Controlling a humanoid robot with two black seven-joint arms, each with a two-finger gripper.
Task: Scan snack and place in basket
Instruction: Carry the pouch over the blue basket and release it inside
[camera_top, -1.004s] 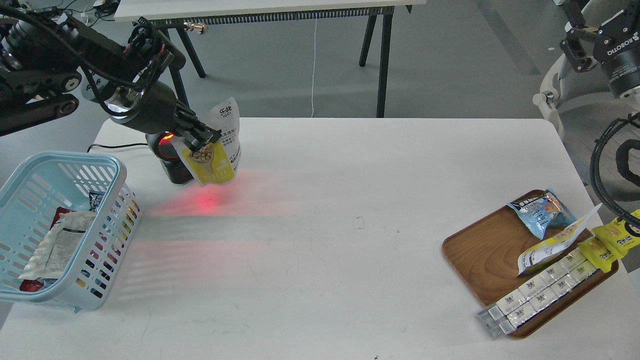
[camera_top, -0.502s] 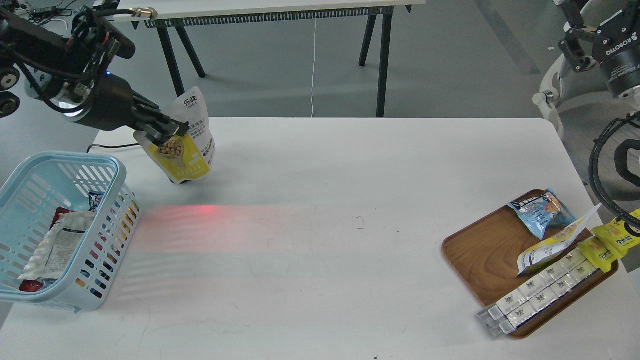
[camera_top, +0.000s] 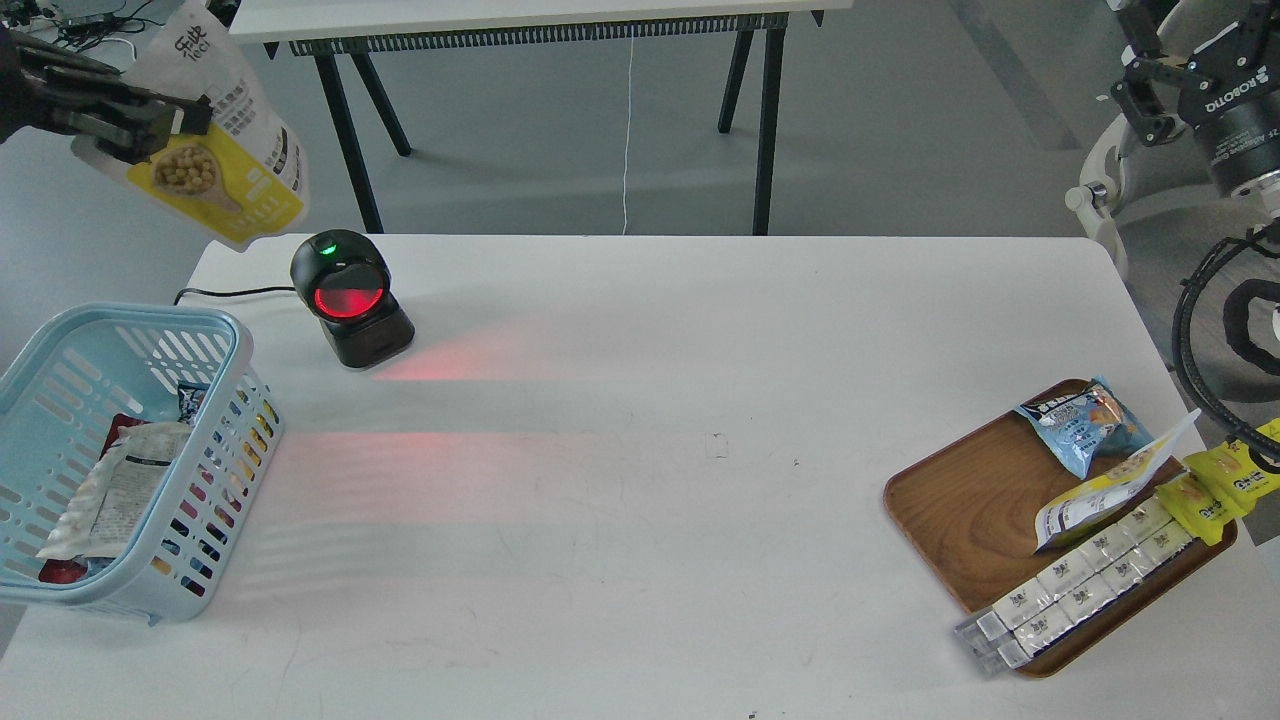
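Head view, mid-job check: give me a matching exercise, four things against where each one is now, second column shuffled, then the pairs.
Things:
1. snack
2. scanner
3. basket
4. blue snack bag

Places:
A. on the wooden tray, near its far edge
B. at the table's left edge, already holding packets
C. on the table, right of the basket, red window lit
D. in the air at upper left, pinched by the left tool

Pairs: 1-D, 2-C, 3-B, 4-A

One basket (camera_top: 225, 335), one scanner (camera_top: 350, 300), one tray (camera_top: 960, 500), one held snack (camera_top: 215, 165).
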